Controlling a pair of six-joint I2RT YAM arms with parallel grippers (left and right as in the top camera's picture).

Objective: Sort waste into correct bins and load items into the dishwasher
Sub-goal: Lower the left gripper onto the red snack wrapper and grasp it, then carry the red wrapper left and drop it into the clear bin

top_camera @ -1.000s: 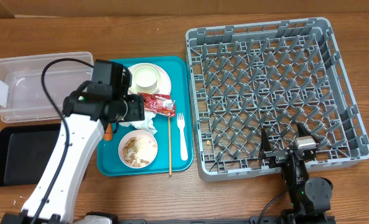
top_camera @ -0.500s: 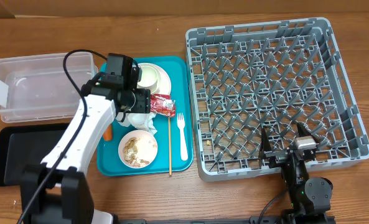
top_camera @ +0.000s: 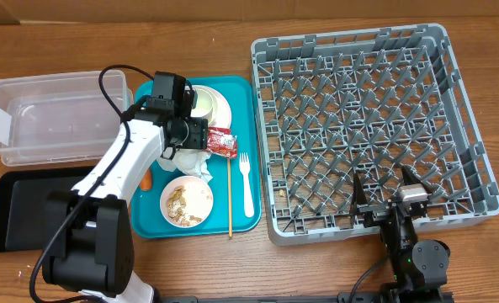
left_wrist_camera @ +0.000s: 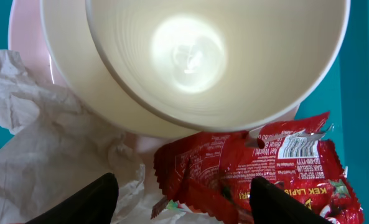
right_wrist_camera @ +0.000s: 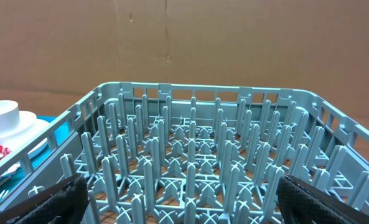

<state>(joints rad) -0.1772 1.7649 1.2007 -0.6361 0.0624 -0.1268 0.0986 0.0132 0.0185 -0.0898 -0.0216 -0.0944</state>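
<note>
Your left jaws are partly open and empty, hovering over the glossy red foil packet and the crumpled napkin. A smooth white cup sits in a bowl on the pink plate, crowding the packet's edge. All of it is on the teal tray with the fork, wooden stick, scrap bowl and carrot. The clear tub and black tray are to its left. Your right jaws are wide open and empty at the near edge of the grey lattice rack.
</note>
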